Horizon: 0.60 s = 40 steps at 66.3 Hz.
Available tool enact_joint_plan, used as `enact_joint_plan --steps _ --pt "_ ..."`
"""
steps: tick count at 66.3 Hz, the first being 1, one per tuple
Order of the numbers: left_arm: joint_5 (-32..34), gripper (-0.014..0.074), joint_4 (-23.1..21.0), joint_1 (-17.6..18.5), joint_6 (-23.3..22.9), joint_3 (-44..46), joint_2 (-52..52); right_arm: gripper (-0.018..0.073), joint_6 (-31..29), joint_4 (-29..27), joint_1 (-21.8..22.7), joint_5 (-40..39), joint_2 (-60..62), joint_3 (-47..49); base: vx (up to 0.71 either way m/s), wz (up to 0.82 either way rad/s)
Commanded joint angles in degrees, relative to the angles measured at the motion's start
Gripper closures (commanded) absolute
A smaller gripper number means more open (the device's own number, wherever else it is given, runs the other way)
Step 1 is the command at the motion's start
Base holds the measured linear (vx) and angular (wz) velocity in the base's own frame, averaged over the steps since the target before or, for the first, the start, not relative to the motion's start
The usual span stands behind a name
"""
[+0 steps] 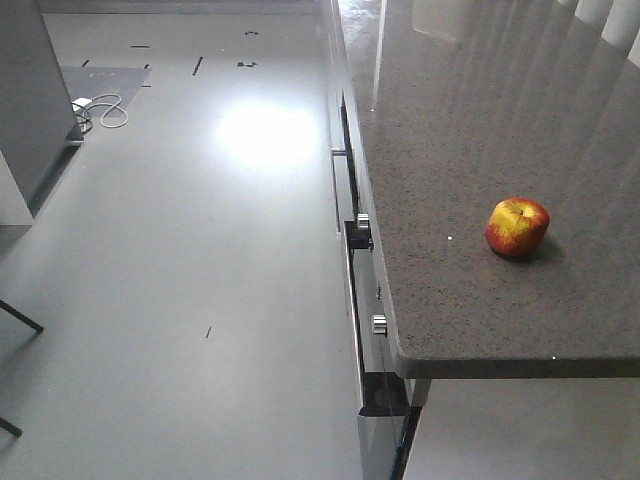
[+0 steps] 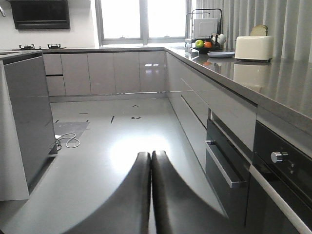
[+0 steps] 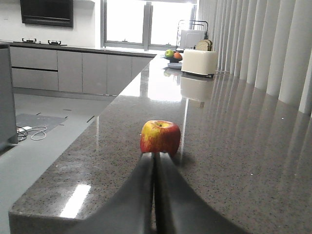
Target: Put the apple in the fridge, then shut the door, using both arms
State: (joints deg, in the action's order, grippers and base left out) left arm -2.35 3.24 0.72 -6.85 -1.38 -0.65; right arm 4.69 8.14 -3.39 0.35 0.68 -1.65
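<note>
Both claws pinched tight, empty: left black claw (image 2: 150, 155) over the glossy grey floor (image 2: 122, 141), right black claw (image 3: 155, 157) aimed at the small round red-yellow apple (image 3: 160, 138) just ahead on the speckled grey stone counter (image 3: 243, 165). Risk: pushing fwd w/o opening prob knocks it rolling, maybe off the edge.

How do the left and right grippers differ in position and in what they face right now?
The left gripper hangs over the floor beside the drawer fronts; the right gripper sits above the speckled counter. The right gripper points at the apple, just beyond its tips; the left gripper points along open floor. Both are shut and hold nothing.
</note>
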Motion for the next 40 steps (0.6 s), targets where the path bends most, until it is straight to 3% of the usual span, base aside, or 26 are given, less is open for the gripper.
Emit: enact_joint_plan --steps 1,12,21,40 --pt "4.3 0.0603 0.0 -0.2 -0.3 1.0 -0.8 0.0562 -0.5 0.6 0.0 -4.0 0.7 0.2 0.0 0.0" --pt "4.3 0.0603 0.0 -0.2 -0.3 1.0 -0.8 0.0562 -0.2 0.5 0.0 -5.7 0.7 0.2 0.0 0.0" --pt "4.3 0.0603 0.0 -0.2 -0.3 1.0 -0.8 0.0562 1.2 -3.1 0.0 -5.8 0.5 2.7 0.0 0.0" --pt "4.3 0.0603 0.0 -0.2 -0.3 1.0 -0.8 0.0562 1.2 -3.1 0.0 14.8 -9.4 19.6 0.0 0.0"
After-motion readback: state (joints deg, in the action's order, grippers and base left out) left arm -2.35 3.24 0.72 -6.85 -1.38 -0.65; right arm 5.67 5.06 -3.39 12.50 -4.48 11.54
